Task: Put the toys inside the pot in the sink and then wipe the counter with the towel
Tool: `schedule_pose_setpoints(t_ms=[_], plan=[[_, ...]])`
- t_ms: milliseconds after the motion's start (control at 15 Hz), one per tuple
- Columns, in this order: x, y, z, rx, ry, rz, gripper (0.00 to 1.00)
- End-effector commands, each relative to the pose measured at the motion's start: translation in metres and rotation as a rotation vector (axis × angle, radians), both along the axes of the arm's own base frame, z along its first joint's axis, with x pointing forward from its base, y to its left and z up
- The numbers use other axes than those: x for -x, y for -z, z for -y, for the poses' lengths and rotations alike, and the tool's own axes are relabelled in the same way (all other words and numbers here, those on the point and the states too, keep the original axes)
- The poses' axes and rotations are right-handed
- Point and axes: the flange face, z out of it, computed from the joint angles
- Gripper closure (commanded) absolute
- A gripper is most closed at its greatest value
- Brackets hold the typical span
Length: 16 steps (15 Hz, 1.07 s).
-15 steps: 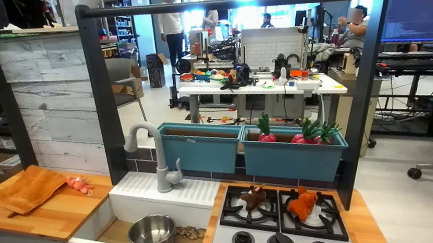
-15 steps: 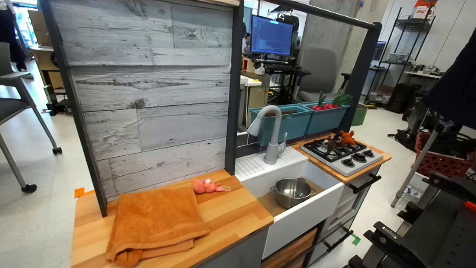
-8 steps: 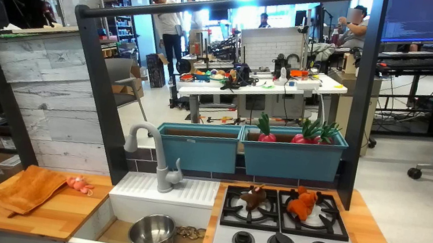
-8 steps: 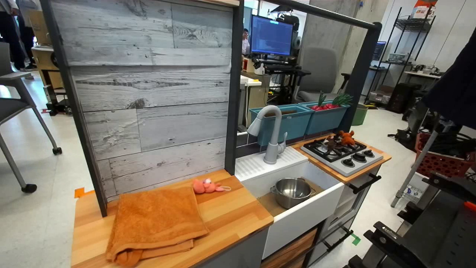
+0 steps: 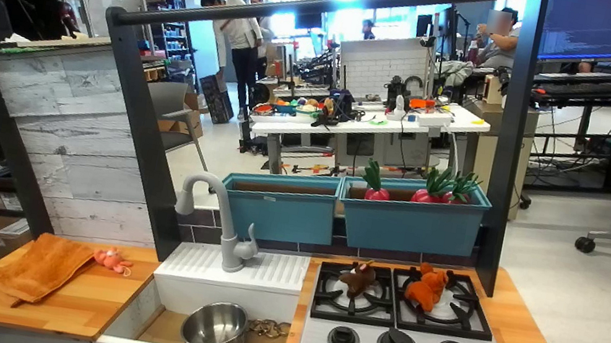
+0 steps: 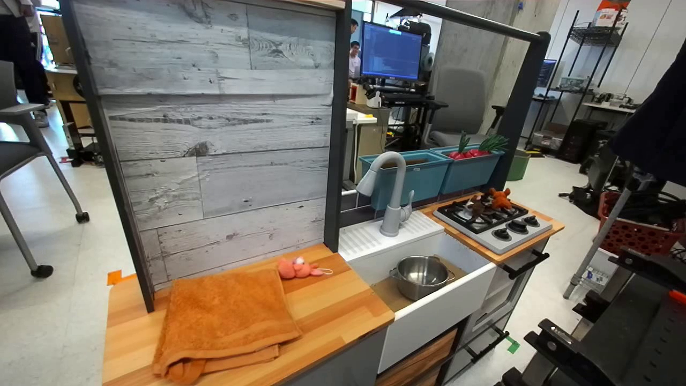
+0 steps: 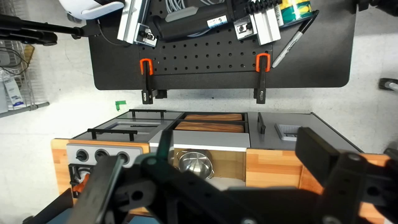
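Grained light-brown wooden counter, pale floor; folded orange cloth towel; round steel pot; black gripper, jaws wide apart.

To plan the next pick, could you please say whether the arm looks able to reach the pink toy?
Probably yes: the gripper is open and the pink toy lies uncovered on the counter, just beside the towel.
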Motion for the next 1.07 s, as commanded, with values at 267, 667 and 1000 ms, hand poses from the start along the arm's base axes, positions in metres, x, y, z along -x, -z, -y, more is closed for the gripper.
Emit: schedule_pose_setpoints(t_ms=[267,667,1000], plan=[[0.000,0.000,0.000,0.000,0.000,-0.001,0.00],[-0.002,-0.008,-0.001,-0.106,0.038,0.107,0.00],[-0.036,0.026,-0.009,-0.238,0.093,0.313,0.00]])
